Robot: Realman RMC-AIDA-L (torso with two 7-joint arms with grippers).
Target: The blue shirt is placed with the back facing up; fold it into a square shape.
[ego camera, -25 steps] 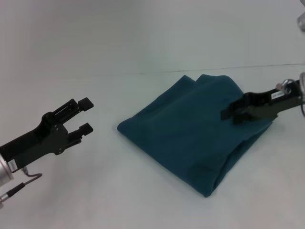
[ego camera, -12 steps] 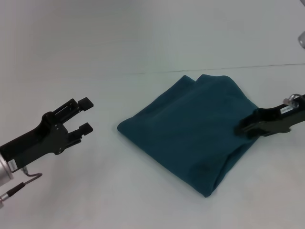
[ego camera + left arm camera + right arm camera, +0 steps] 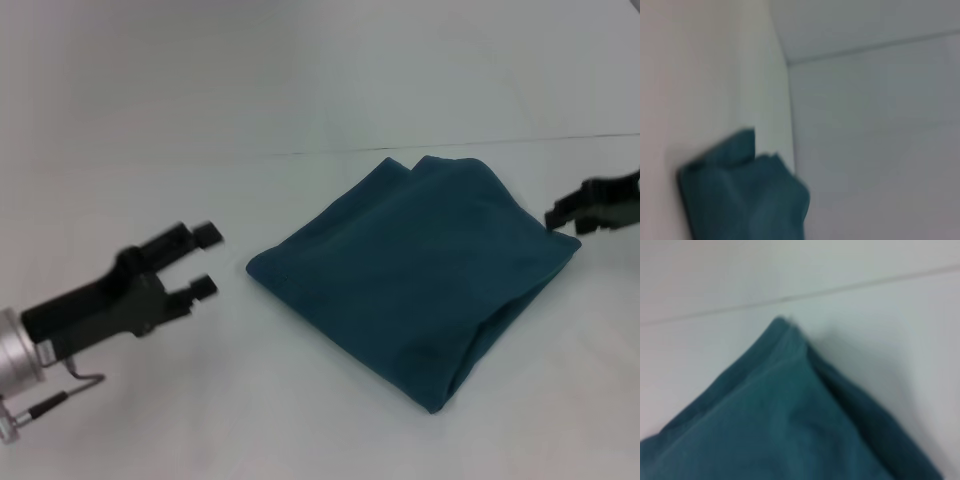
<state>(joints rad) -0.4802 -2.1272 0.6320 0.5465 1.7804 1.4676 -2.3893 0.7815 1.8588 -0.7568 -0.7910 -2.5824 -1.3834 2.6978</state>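
Note:
The blue shirt [image 3: 420, 270] lies folded into a rough square, turned like a diamond, on the white table [image 3: 300, 400]; one corner points toward me. My left gripper [image 3: 205, 260] hovers open to the left of the cloth, a short gap from its left corner, holding nothing. My right gripper [image 3: 565, 215] is at the right edge of the head view, just past the shirt's right corner and clear of the cloth. A folded corner of the shirt [image 3: 740, 195] appears in the left wrist view, and the right wrist view looks down on another corner of the shirt [image 3: 780, 420].
A thin seam line [image 3: 300, 152] crosses the white table behind the shirt. Bare tabletop surrounds the cloth on all sides.
My right gripper has pulled back to the right, from over the shirt's right part to beyond its corner. My left gripper has shifted slightly right, toward the shirt.

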